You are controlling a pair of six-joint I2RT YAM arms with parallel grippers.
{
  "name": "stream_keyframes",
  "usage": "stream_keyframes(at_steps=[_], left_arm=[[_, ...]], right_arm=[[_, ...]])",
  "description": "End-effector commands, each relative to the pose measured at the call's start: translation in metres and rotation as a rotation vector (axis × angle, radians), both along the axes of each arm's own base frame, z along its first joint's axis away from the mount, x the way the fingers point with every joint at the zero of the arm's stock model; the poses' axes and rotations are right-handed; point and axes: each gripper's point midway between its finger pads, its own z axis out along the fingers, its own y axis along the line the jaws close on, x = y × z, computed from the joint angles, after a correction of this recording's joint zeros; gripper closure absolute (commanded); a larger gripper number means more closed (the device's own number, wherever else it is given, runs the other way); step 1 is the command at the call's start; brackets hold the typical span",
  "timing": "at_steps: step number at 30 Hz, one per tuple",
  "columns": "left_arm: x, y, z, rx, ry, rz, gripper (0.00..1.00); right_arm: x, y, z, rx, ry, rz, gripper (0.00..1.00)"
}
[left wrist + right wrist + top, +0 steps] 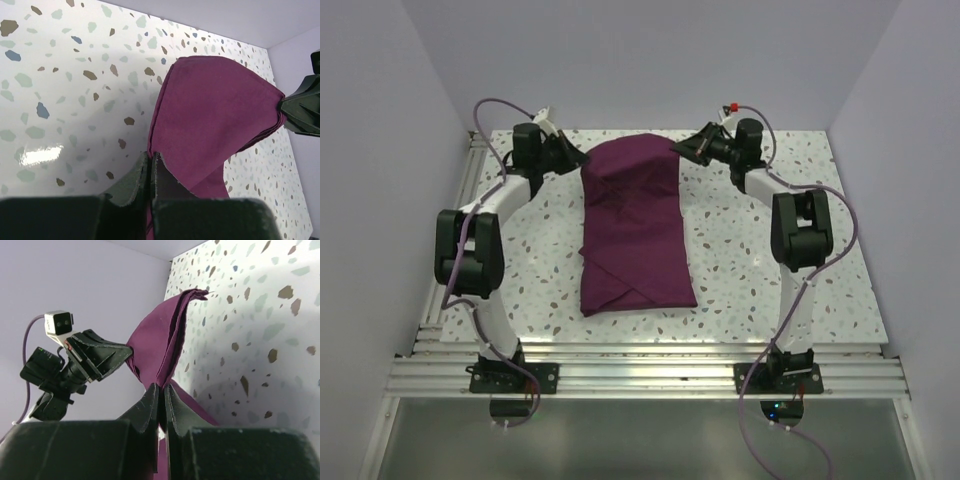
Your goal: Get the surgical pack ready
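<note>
**Folding the far end of the pack: both corners must go together**

The surgical pack (635, 235) lies as a long purple strip on the middle of the bench (770, 290). It runs from near the near edge up to the far edge. Its near end lies flat, with folded flaps on top, and its far end is lifted off the bench. What it wraps, we cannot see.

The left hand (568, 157) is clenched on the far left corner of the pack. The right hand (686, 148) is clenched on the far right corner. In both wrist views several layers of fabric come out from between the closed fingers, so each hand grasps a thick fold and not a single sheet. Between the two hands the far edge is curved and not stretched tight.

We judge that the step in hand is to bring this far end over toward the near edge of the bench. To do it well, we think the two hands should travel together, at the same height and the same speed. Then the fold line comes out parallel to the far edge.

A small pull apart would first take out the slack, but too much could draw layers out of a grip. The hands should also rise enough that the lifted part does not drag the lower layers along. We would let go only when both corners rest on the pack and match its long sides.
</note>
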Motion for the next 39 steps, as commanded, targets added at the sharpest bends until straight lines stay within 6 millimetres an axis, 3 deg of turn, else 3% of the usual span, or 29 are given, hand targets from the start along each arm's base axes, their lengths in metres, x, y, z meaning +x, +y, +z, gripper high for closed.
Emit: stream_keyframes(at_steps=[1,3,4,5,6,7,13,14,15,16,24,28,39], left_arm=[[-0.02,0.007,0.046,-0.01,-0.084,-0.002,1.0],[-0.032,0.009,0.043,-0.003,-0.066,0.002,1.0],[-0.038,0.01,0.055,-0.005,-0.084,0.006,1.0],[-0.043,0.009,0.058,-0.003,-0.086,0.005,1.0],[-0.05,0.01,0.055,-0.003,-0.073,0.004,1.0],[-0.056,0.011,0.064,-0.002,-0.09,0.006,1.0],[-0.088,0.009,0.074,0.016,-0.086,-0.007,1.0],[-0.092,0.009,0.074,0.02,-0.087,-0.007,1.0],[-0.099,0.01,0.068,0.031,-0.054,-0.005,1.0],[-0.105,0.009,0.074,0.034,-0.066,-0.008,1.0],[-0.142,0.006,0.06,0.074,-0.003,-0.006,1.0],[-0.163,0.006,0.059,0.082,0.011,-0.003,1.0],[-0.233,-0.005,0.014,0.127,0.134,-0.022,1.0]], right_arm=[[-0.026,-0.005,0.059,-0.003,-0.138,0.031,1.0],[-0.038,-0.006,0.055,-0.022,-0.13,0.038,1.0],[-0.046,-0.007,0.065,-0.027,-0.139,0.038,1.0],[-0.053,-0.008,0.058,-0.043,-0.129,0.044,1.0],[-0.059,-0.009,0.061,-0.049,-0.134,0.045,1.0],[-0.066,-0.011,0.07,-0.054,-0.142,0.045,1.0],[-0.1,-0.017,0.066,-0.097,-0.106,0.049,1.0],[-0.107,-0.017,0.074,-0.114,-0.131,0.05,1.0],[-0.11,-0.019,0.074,-0.128,-0.13,0.045,1.0],[-0.117,-0.019,0.066,-0.144,-0.091,0.049,1.0],[-0.159,-0.025,0.066,-0.214,-0.086,0.058,1.0],[-0.181,-0.029,0.055,-0.257,-0.035,0.061,1.0],[-0.238,-0.039,0.022,-0.334,0.041,0.052,1.0]])
